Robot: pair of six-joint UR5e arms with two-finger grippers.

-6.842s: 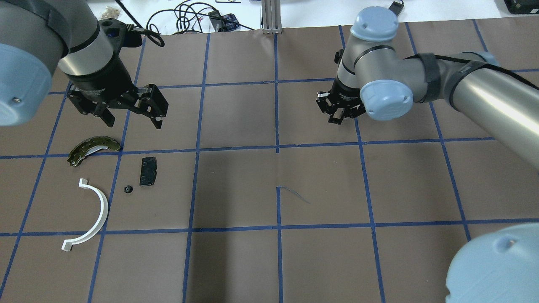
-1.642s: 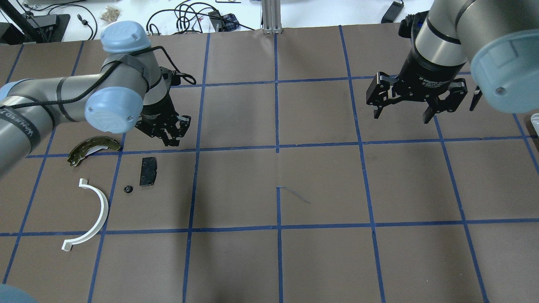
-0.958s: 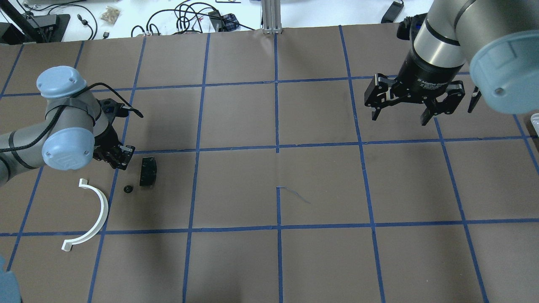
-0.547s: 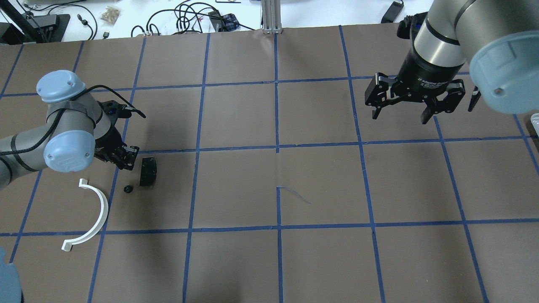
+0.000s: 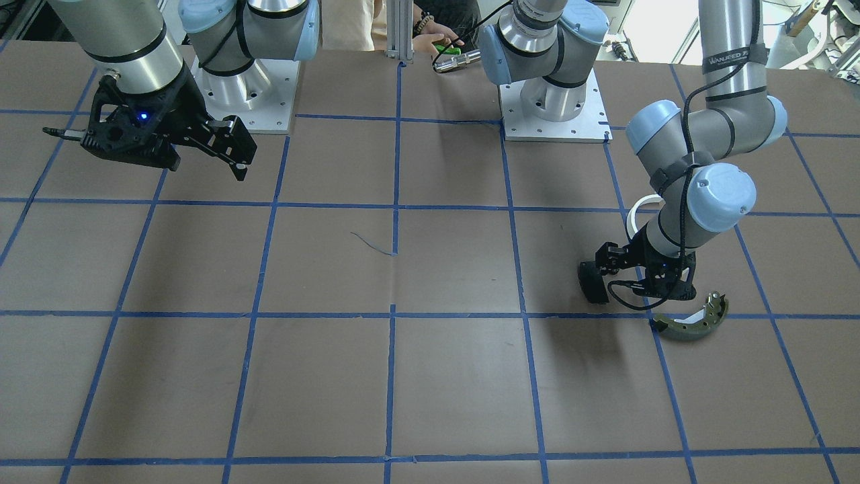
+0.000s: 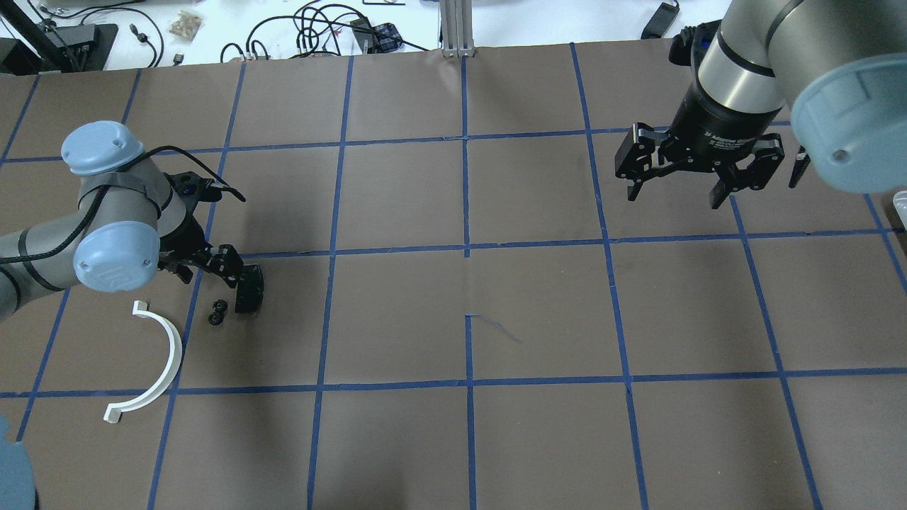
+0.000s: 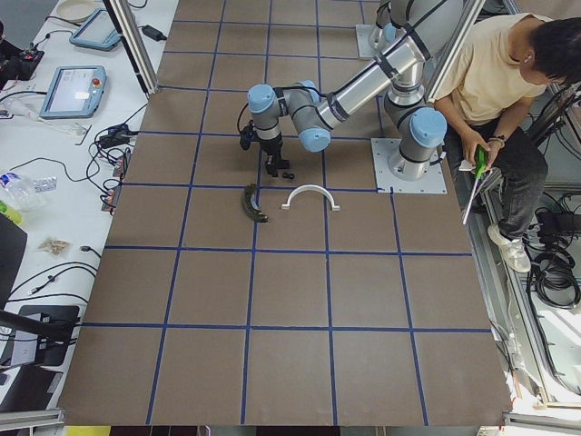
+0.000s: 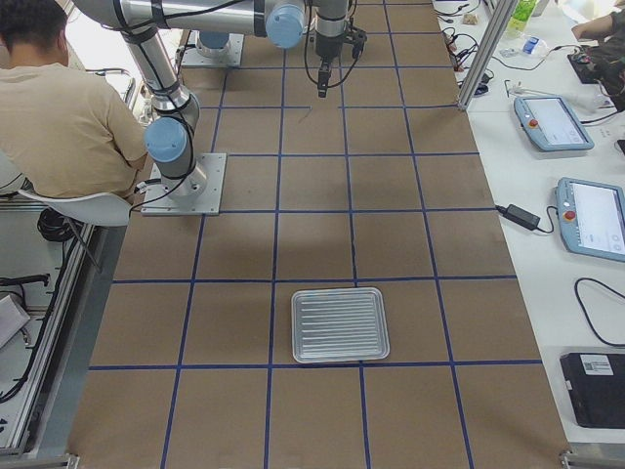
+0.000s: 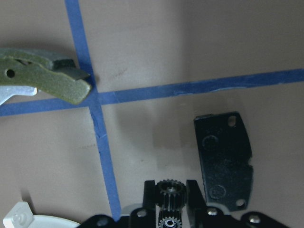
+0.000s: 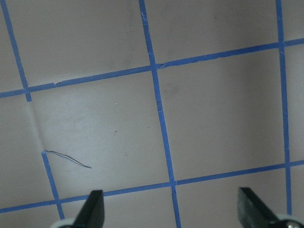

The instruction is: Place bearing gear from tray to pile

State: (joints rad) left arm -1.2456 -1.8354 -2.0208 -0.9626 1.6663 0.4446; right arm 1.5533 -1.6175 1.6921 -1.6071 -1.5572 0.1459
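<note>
The bearing gear (image 9: 167, 192), small, black and toothed, lies on the table between the fingers of my left gripper (image 9: 170, 186), with a gap on each side. From overhead the gear (image 6: 222, 306) sits beside a second small black gear (image 6: 212, 319). My left gripper (image 6: 210, 269) is open just above them. The pile surrounds it: the black pad (image 6: 249, 289), the white half-ring (image 6: 159, 361) and the olive brake shoe (image 5: 689, 323), which my arm hides from overhead. My right gripper (image 6: 673, 195) is open and empty, far to the right.
A ridged metal tray (image 8: 340, 324) stands empty at the table's right end. A seated operator (image 7: 495, 82) is beside the robot bases. Cables and tablets lie beyond the table's far edge.
My left gripper has come down toward the black pad and is opening again. A second small gear now lies on the table beside the first. My right arm rose and opened its gripper earlier, and has not moved since.
</note>
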